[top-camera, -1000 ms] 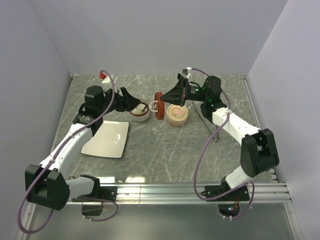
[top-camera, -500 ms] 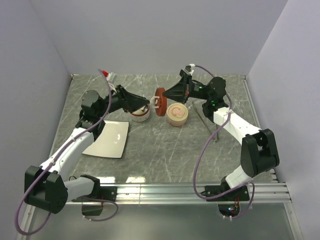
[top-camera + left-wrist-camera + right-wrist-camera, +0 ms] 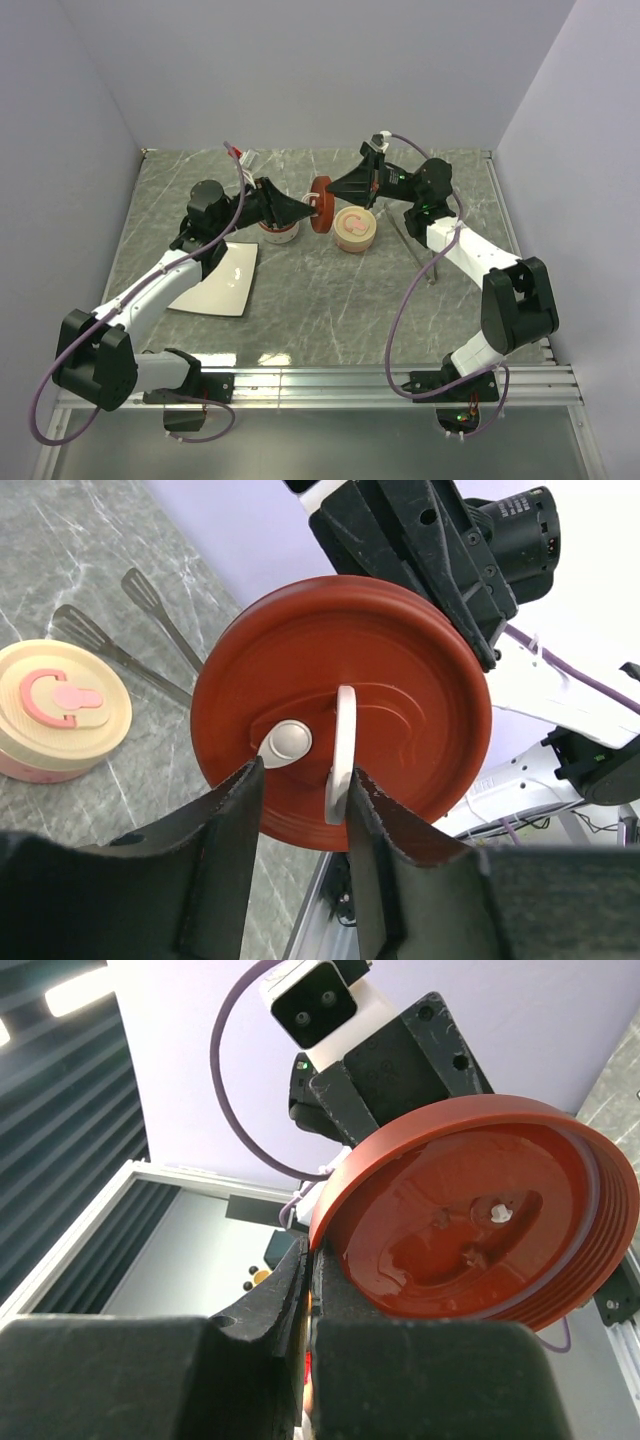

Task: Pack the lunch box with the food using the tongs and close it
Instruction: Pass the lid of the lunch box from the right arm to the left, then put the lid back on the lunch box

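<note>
Right hand (image 3: 308, 1272) is pinched shut on the rim of the red lid (image 3: 400, 680), holding it up on edge above the bench (image 3: 330, 300). Facing it, the left hand (image 3: 302, 776) has its fingers apart, one on either side of the lid's white handle (image 3: 343, 750), which sits close against one finger. Below the right hand, the tongs (image 3: 140, 665) lie flat on the bench just beside the pink-topped tub (image 3: 60, 715), in neither hand.

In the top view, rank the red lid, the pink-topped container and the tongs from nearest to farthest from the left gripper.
1. red lid, right at the left gripper's tips.
2. pink-topped container, just right of the lid.
3. tongs, farthest to the right.
</note>
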You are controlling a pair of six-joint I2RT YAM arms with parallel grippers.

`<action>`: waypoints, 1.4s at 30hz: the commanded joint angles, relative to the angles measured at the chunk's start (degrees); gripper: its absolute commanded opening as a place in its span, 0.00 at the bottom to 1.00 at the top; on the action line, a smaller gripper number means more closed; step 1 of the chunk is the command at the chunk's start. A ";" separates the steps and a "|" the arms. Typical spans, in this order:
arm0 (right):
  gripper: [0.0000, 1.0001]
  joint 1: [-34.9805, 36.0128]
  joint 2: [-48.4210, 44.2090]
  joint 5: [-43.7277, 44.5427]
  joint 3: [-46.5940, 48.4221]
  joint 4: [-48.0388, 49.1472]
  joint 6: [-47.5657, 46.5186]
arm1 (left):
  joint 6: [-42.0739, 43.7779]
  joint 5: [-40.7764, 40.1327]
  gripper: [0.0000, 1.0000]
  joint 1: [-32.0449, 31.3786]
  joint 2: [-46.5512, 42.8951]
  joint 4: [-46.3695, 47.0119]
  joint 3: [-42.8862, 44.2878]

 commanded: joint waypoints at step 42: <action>0.78 -14.50 -5.03 1.15 12.09 -51.41 -47.47 | 19.89 -61.22 0.00 -4.05 29.76 -69.23 45.42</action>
